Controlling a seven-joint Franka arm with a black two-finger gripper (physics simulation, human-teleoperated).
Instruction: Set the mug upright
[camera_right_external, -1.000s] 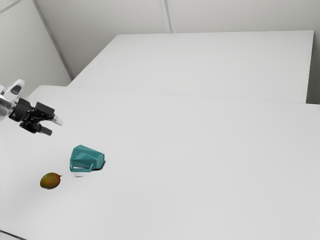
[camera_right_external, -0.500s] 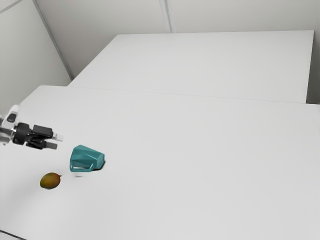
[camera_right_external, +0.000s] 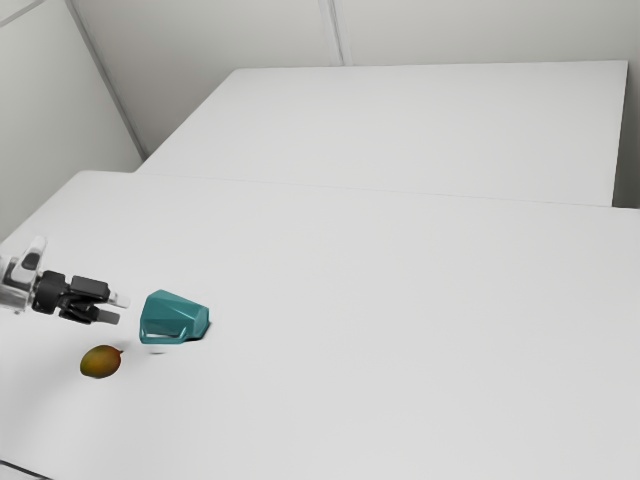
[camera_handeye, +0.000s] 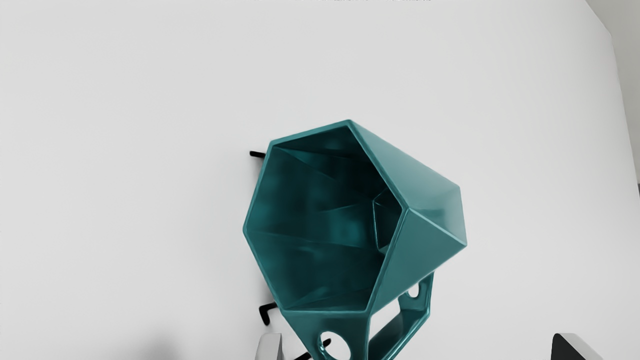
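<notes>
Lower than before, the black gripper (camera_right_external: 115, 309) is hovering wide open, empty, near a glossy, faceted teal mug (camera_right_external: 173, 313) lying sideways, inward from the smooth table (camera_right_external: 400, 340) edges.

One greenish-brown mango (camera_right_external: 100, 362) lies on the white table (camera_right_external: 400, 350), stem toward the exterior view's right, with pale grey walls (camera_right_external: 210, 50) beyond.

Wrist view: shiny teal faceted mug (camera_handeye: 345, 220) ahead of black two-finger gripper (camera_right_external: 116, 309); handle (camera_handeye: 405, 330), nearest gripper, cropped by edge. Thin black bits (camera_handeye: 258, 154) partly hidden behind mug, unidentifiable. Exterior view: white-and-grey arm (camera_right_external: 18, 280) behind gripper, cut off.
</notes>
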